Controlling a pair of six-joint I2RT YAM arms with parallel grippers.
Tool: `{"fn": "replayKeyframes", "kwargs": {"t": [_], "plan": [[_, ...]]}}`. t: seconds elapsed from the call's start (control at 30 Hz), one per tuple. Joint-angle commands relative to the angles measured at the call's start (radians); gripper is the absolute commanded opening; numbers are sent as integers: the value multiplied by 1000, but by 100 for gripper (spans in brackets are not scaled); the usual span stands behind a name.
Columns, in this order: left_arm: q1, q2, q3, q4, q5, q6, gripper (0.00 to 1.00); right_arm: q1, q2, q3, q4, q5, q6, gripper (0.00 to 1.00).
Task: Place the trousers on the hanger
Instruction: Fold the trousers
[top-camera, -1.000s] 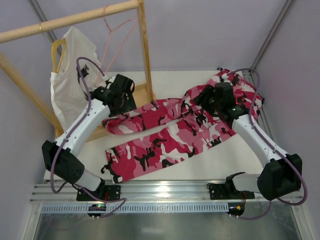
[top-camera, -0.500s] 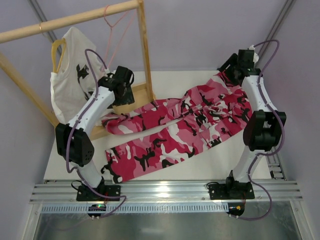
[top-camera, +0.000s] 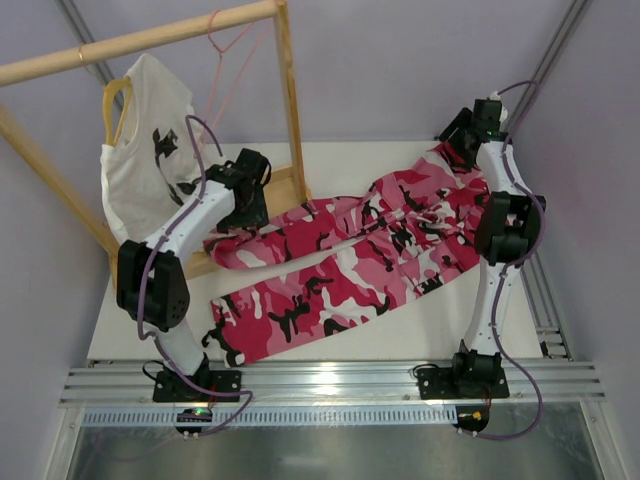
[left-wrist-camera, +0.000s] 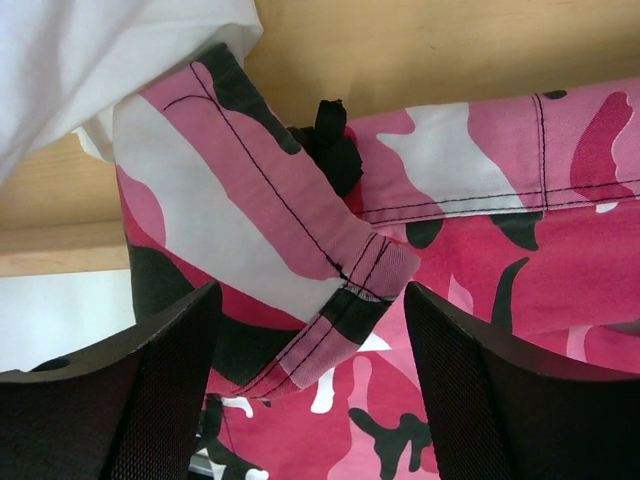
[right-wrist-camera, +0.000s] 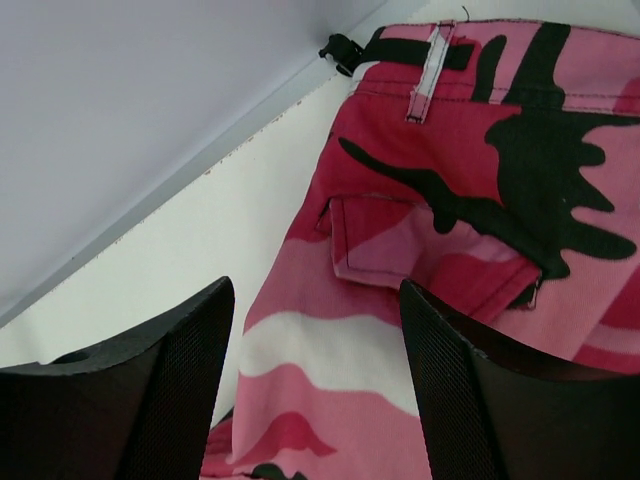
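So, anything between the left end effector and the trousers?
Nothing: the left wrist view shows bare air, with the trousers just ahead of the open left end effector.

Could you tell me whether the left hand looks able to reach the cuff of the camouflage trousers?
Probably yes: the left hand hangs open over the folded cuff of the camouflage trousers, nothing lies between, and the white T-shirt sits aside.

A white T-shirt (black print on its front) hangs from a yellow hanger on a wooden rack's top bar. The rack's base board rests on the white table.
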Motion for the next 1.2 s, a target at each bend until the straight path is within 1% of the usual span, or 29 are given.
{"fn": "replayKeyframes", "kwargs": {"t": [0.0, 0.1, 0.13, 0.2, 0.23, 0.3, 0.33, 0.4, 0.43, 0.5, 0.53, 0.57, 0.77, 0.9, 1.1, 1.13, 1.17], "plan": [[1, 4, 8, 28, -13, 36, 73, -13, 46, 99, 59, -61, -11, 70], [1, 19, 14, 32, -25, 40, 63, -23, 98, 145, 62, -122, -6, 68], [1, 21, 19, 32, -25, 40, 57, -23, 116, 168, 58, -134, -6, 67], [1, 27, 25, 35, -22, 42, 51, -23, 122, 176, 59, -144, -6, 67], [1, 29, 27, 35, -24, 43, 44, -23, 125, 173, 70, -147, -5, 67], [-1, 36, 31, 29, -33, 45, 37, -23, 145, 177, 72, -162, 14, 66], [2, 39, 31, 26, -33, 44, 29, -23, 151, 189, 59, -165, 20, 66], [4, 47, 33, 15, -36, 36, 21, -22, 162, 188, 59, -179, 20, 66], [4, 52, 33, 11, -41, 34, 14, -19, 165, 186, 58, -176, 18, 66], [5, 50, 34, 3, -53, 31, 8, -17, 168, 183, 53, -171, 18, 67], [11, 44, 36, 1, -55, 30, 2, -17, 173, 185, 50, -171, 21, 67], [14, 41, 39, -3, -55, 28, 0, -17, 176, 185, 50, -174, 28, 67], [30, -3, 82, -37, -85, 14, 1, -19, 210, 226, 29, -190, 38, 61], [39, -24, 117, -75, -123, 27, 1, -19, 204, 202, 9, -182, 49, 61], [68, -76, 80, -92, -162, 27, 1, -19, 211, 191, -16, -184, 35, 61], [73, -83, 71, -85, -159, 31, 1, -19, 213, 194, -17, -185, 31, 60], [73, -91, 56, -45, -144, 69, 1, -19, 213, 197, -19, -188, 25, 55]]}}
